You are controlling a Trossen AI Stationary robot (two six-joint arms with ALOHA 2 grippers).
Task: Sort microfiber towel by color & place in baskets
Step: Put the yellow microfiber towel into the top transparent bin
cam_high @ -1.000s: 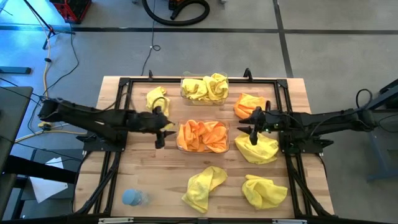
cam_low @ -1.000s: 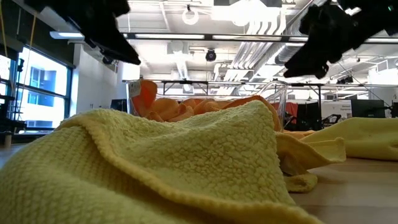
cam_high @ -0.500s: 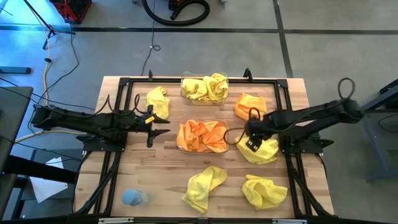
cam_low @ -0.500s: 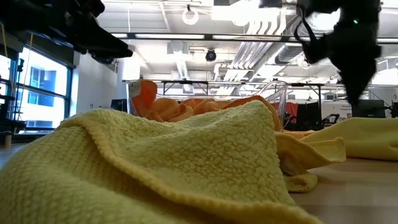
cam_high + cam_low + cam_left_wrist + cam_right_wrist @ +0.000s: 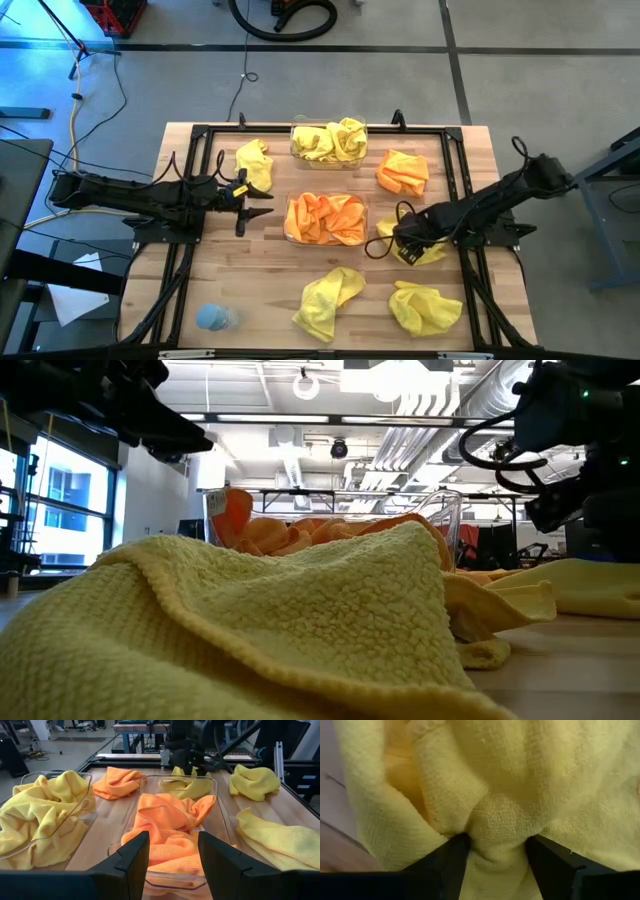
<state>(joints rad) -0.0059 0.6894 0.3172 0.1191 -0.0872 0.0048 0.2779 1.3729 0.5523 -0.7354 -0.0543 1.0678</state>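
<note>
Yellow towels fill the far basket [image 5: 329, 141] and orange towels the middle basket [image 5: 326, 219]. Loose on the table lie a yellow towel [image 5: 253, 160], an orange towel [image 5: 402, 170] and two yellow towels at the near side [image 5: 329, 300] [image 5: 425, 308]. My right gripper [image 5: 401, 247] points down, open, on another yellow towel [image 5: 428, 243] just right of the orange basket. My left gripper [image 5: 256, 206] hovers open and level, left of the orange basket, with nothing between its fingers [image 5: 131, 862]. My right gripper comes from above, pointing down, with its open fingers [image 5: 445, 865] set into the rumpled yellow towel. A raised fold of the cloth [image 5: 496, 827] stands between the two fingers and is not pinched. The towel lies on the table.
A black metal frame [image 5: 200, 135] runs around the work area. A small pale blue lump [image 5: 214, 318] lies at the near left corner. Bare wood shows between the left frame rail and the orange basket.
My right gripper has tipped from level to pointing down and has dropped toward the table's near edge onto the yellow towel beside the orange basket. My left gripper has drawn back a little toward the table's left edge, then kept still.
</note>
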